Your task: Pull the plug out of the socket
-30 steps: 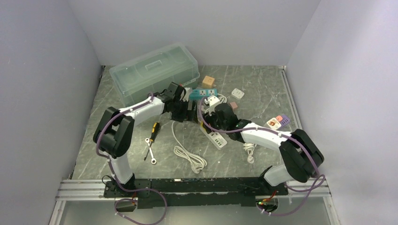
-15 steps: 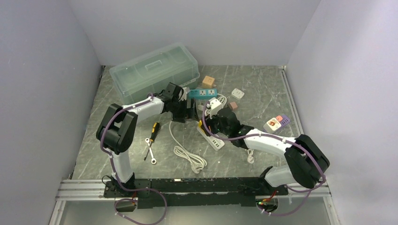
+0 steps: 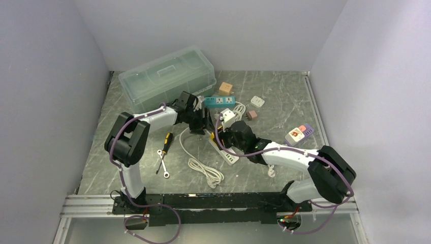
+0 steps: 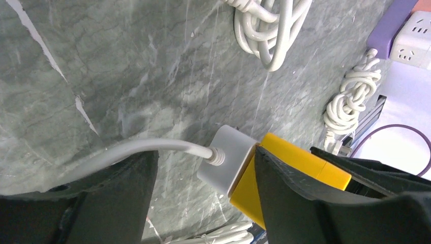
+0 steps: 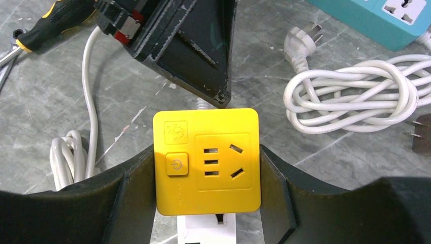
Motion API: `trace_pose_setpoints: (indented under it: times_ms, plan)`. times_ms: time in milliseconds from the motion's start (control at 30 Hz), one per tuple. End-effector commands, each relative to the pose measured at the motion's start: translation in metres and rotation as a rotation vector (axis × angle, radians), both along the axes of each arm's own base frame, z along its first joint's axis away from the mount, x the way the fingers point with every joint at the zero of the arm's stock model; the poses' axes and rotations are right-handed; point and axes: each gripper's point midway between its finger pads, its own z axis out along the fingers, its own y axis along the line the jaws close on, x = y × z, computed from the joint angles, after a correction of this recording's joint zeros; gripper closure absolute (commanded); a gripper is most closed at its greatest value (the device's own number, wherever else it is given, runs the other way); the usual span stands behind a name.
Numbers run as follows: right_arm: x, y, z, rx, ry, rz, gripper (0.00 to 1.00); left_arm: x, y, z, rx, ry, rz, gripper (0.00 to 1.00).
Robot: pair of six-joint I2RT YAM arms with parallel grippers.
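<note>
White hard-plastic plug (image 4: 226, 157), one, seated sideways in one yellow socket cube (image 5: 207, 160), middle of bench (image 3: 284, 101), well off every edge. Likely light, stiff, smooth; best pinched on flat flanks, not limp cord (image 4: 152, 147). Left gripper (image 4: 203, 155) straddling plug, gap showing, not clamped. Right gripper (image 5: 206, 173) pinching cube's sides.

Lab test cell — bare grey walls (image 3: 45, 76) (marbled tabletop (image 3: 284, 91)).
</note>
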Motion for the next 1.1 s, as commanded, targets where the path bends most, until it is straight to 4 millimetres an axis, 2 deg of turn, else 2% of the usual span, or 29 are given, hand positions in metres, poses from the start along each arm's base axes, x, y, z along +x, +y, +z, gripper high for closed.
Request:
trace_pose_setpoints:
  times_ms: [0, 133, 333, 567, 800, 1067]
  plan:
    - [0.015, 0.022, 0.047, 0.125, -0.118, -0.033, 1.0, 0.002, -0.007, 0.004, -0.047, 0.004, 0.001, 0.33]
    - [0.016, 0.023, 0.048, 0.119, -0.128, -0.056, 1.0, -0.002, -0.011, 0.001, -0.075, 0.039, 0.004, 0.46]
    - [0.018, 0.022, 0.043, 0.1, -0.124, -0.099, 1.0, -0.006, -0.014, -0.006, -0.096, 0.082, 0.01, 0.59]
    - [0.018, 0.031, 0.046, 0.131, -0.133, -0.115, 1.0, -0.004, -0.009, -0.009, -0.067, 0.072, 0.027, 0.57]
    - [0.019, 0.026, 0.056, 0.155, -0.141, -0.198, 1.0, -0.004, -0.002, -0.012, -0.041, 0.06, 0.083, 0.47]
    - [0.007, 0.031, 0.063, 0.207, -0.148, -0.153, 1.0, -0.003, -0.002, -0.013, -0.048, 0.063, 0.097, 0.45]
